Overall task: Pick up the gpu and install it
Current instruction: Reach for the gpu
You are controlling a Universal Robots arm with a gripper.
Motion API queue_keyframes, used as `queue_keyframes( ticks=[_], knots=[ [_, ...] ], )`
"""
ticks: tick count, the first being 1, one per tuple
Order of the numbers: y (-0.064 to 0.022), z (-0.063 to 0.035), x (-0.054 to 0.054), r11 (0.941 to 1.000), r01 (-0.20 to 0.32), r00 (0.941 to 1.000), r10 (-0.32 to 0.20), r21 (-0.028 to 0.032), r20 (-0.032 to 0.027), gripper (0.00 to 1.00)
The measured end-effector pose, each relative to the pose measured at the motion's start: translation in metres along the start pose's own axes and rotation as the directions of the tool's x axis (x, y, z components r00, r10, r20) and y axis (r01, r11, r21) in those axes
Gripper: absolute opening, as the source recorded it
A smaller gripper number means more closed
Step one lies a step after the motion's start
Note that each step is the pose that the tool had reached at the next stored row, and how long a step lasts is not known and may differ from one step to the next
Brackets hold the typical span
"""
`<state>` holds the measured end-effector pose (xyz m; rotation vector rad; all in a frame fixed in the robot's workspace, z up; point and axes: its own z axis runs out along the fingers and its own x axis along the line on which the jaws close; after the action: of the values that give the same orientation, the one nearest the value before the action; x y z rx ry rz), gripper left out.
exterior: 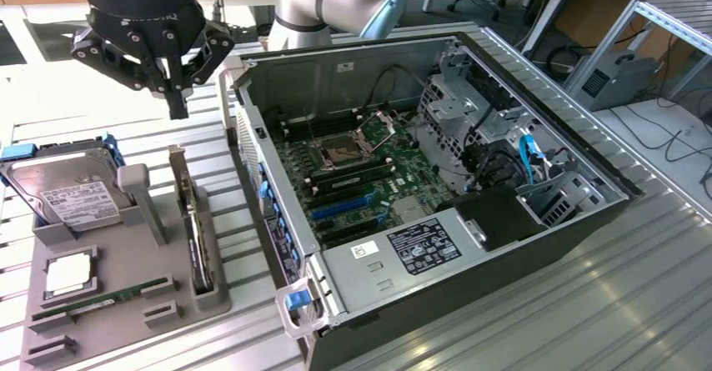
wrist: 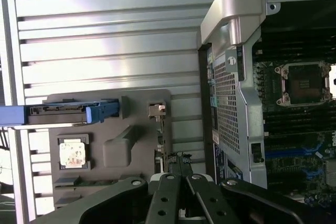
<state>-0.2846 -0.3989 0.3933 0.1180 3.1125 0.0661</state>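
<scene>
The gpu point(exterior: 196, 225) is a thin dark card with a silver bracket. It stands on edge in a slot of the grey holder tray point(exterior: 122, 321), to the exterior view's left of the open computer case point(exterior: 445, 179). My gripper point(exterior: 178, 104) hangs above the far end of the tray, well above the card, its fingers pressed together with nothing between them. In the wrist view the gripper point(wrist: 180, 163) points down over the edge-on gpu point(wrist: 159, 129), whose bracket end shows just beyond the fingertips.
A hard drive point(exterior: 69, 194) with blue rails, a CPU point(exterior: 69, 276) and a green RAM stick point(exterior: 102, 298) also sit in the tray. The motherboard point(exterior: 356, 179) lies exposed inside the case. A slatted metal table point(exterior: 579, 304) carries everything.
</scene>
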Motion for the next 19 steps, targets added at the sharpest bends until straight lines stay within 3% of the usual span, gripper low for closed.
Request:
queue_keyframes(
  ticks=[19],
  knots=[
    [-0.0010, -0.0004, 0.013, 1.0000, 0.000, 1.0000, 0.000, 0.0000, 0.0000, 0.11]
  ],
)
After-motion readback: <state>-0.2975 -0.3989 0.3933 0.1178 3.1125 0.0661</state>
